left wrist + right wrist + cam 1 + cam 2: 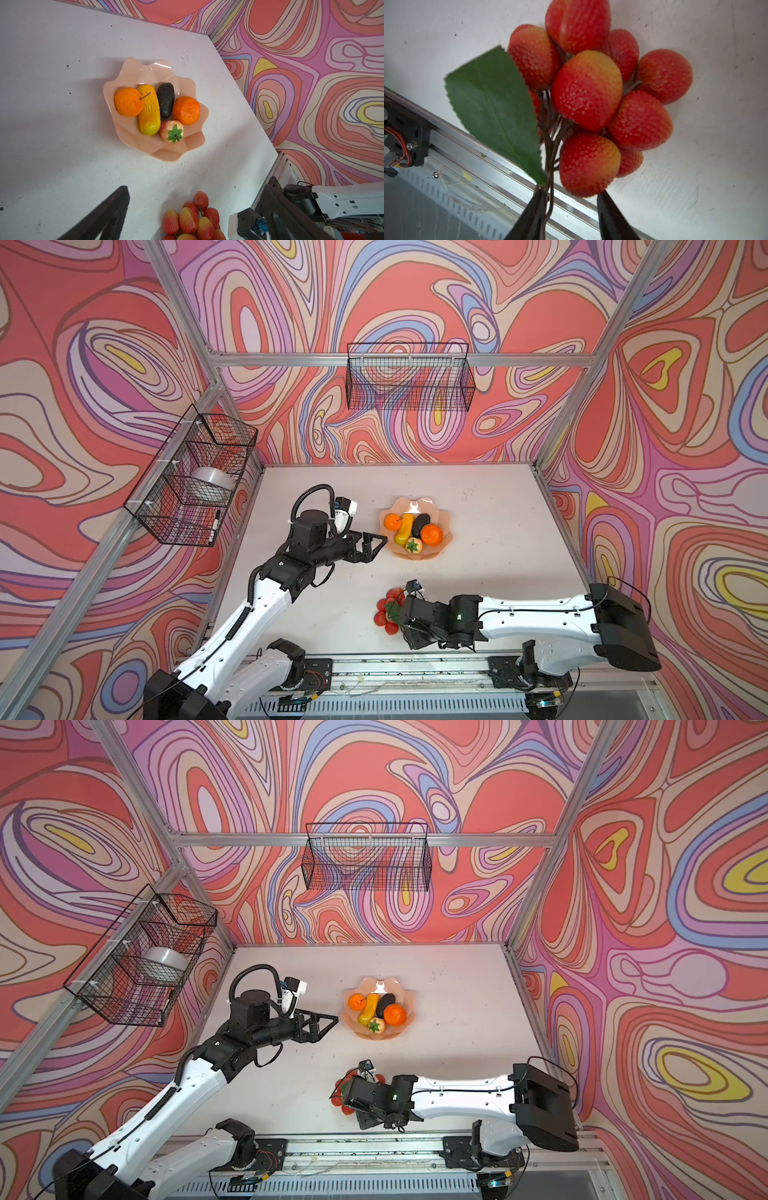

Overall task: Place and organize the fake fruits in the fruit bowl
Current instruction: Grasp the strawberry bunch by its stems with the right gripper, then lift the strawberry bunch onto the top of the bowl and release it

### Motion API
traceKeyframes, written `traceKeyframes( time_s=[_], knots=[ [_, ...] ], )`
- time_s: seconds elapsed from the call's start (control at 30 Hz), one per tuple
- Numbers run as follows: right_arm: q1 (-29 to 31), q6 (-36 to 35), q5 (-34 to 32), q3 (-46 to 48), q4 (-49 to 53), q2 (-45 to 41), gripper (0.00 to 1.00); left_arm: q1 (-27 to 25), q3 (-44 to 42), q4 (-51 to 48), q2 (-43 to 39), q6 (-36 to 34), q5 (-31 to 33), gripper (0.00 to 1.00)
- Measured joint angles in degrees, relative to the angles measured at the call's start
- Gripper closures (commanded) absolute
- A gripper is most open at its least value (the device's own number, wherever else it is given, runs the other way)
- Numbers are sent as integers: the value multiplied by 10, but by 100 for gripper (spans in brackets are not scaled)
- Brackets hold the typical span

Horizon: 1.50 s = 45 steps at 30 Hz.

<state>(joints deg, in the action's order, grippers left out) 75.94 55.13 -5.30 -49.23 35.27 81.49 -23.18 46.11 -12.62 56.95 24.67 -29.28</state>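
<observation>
"Right wrist view first: what does the right gripper (pixel 571 195) have?"

"Its two black fingers (pixel 610 216) stand partly apart, astride the base of the cluster of red berries (pixel 587 89). The brown stems (pixel 550 145) lie against one finger. A gap shows between them and the other finger, whose tip sits right at the lowest berry. I see no clamp on anything."

"And the green leaf (pixel 496 112)?"

"It fans out from the stems on that first finger's side, away from the berries."

"Where does the cluster rest?"

"In both top views it lies on the white table (pixel 478 572), right at the right gripper's fingertips and well apart from the fruit bowl (pixel 409 506)."

"What about the left gripper (pixel 377 549)?"

"It is spread wide and holds nothing. The bowl's scalloped rim is just beyond its fingertips."

"What's in the bowl?"

"The left wrist view shows five pieces packed together. The small tangerine (pixel 127 101) is nearest the left gripper, then the yellow-orange gourd-shaped fruit (pixel 149 110), then the dark avocado (pixel 165 99). The larger orange (pixel 186 110) is farthest from that gripper. The strawberry (pixel 171 131) sits on the side toward the right gripper, green cap up, touching the gourd-shaped fruit and the orange."
</observation>
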Motion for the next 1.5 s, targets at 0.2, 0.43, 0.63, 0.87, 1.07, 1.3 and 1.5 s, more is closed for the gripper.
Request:
traceKeyframes(
  time_s=[0.2, 0.43, 0.63, 0.87, 1.07, 1.3, 1.5],
  knots=[
    [15, 31, -4, -5, 3, -40, 52, 0, 0, 0, -6, 0, 0, 0],
    [38, 69, -2, -20, 0, -26, 51, 0, 0, 0, -6, 0, 0, 0],
    [44, 104, -4, -20, 0, 34, 47, 0, 0, 0, -7, 0, -1, 0],
    [44, 113, -22, -38, -5, 91, 58, 0, 0, 0, -7, 0, 0, 0],
    [44, 121, -31, -46, -16, 106, 78, 0, 0, 0, -7, 0, 0, 0],
    [42, 113, -40, -61, -5, 106, 99, 0, 0, 0, -7, 0, -1, 0],
    [36, 91, -59, -62, 30, 71, 100, 0, 0, 0, -7, 0, 0, 0]
  ],
)
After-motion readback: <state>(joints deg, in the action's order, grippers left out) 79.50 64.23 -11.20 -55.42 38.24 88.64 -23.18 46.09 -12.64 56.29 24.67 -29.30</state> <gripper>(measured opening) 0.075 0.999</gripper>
